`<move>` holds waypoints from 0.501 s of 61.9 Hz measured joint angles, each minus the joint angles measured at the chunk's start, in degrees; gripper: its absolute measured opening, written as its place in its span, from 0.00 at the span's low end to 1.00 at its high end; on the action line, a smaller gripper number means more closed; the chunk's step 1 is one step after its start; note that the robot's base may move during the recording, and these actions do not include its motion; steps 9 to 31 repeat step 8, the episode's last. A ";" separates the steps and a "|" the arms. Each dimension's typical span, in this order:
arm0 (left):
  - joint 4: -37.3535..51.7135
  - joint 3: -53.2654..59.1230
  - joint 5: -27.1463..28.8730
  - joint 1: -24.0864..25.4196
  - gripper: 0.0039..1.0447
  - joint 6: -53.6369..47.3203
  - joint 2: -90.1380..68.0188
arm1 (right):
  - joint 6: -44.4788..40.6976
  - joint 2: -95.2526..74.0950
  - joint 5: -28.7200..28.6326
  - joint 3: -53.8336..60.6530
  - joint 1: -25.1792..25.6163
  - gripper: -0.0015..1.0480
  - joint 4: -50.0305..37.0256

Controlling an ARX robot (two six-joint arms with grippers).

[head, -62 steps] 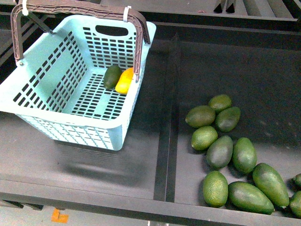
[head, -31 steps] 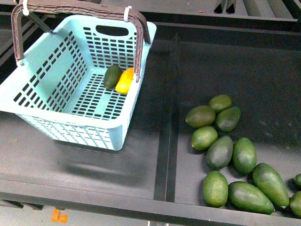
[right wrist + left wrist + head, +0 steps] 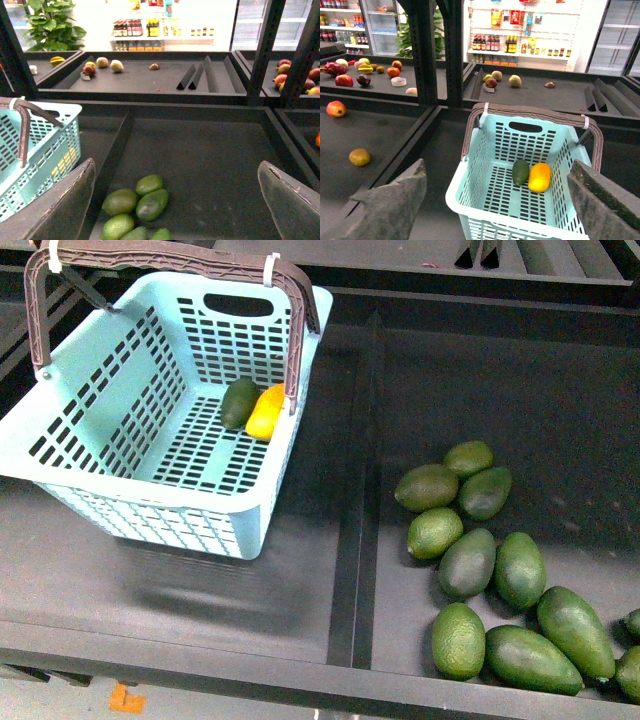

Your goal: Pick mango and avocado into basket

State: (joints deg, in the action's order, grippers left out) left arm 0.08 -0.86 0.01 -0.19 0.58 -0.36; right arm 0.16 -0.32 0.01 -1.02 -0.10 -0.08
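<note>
Mango and avocado lie side by side in the basket; both grippers spread wide with nothing in them.

On the left of the dark table (image 3: 200, 590), the aqua basket (image 3: 90, 455) holds the avocado (image 3: 239, 402) touching the mango (image 3: 265, 411) near its far right corner, the brown handle (image 3: 296, 320) crossing over part of the mango. Right of the divider lie the loose avocados (image 3: 467, 562), the outermost cut off by the frame edge. Neither arm shows from the front. The left gripper (image 3: 497, 202) hangs open short of the basket; the right gripper (image 3: 175, 200) hangs open short of the loose avocados, its fingertips out of frame.
</note>
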 joint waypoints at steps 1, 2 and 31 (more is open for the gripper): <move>0.00 0.00 0.00 0.00 0.92 0.00 0.00 | 0.00 0.00 0.00 0.00 0.00 0.92 0.00; 0.00 0.00 0.00 0.00 0.92 0.00 0.00 | 0.00 0.00 0.00 0.00 0.00 0.92 0.00; 0.00 0.00 0.00 0.00 0.92 0.00 0.00 | 0.00 0.00 0.00 0.00 0.00 0.92 0.00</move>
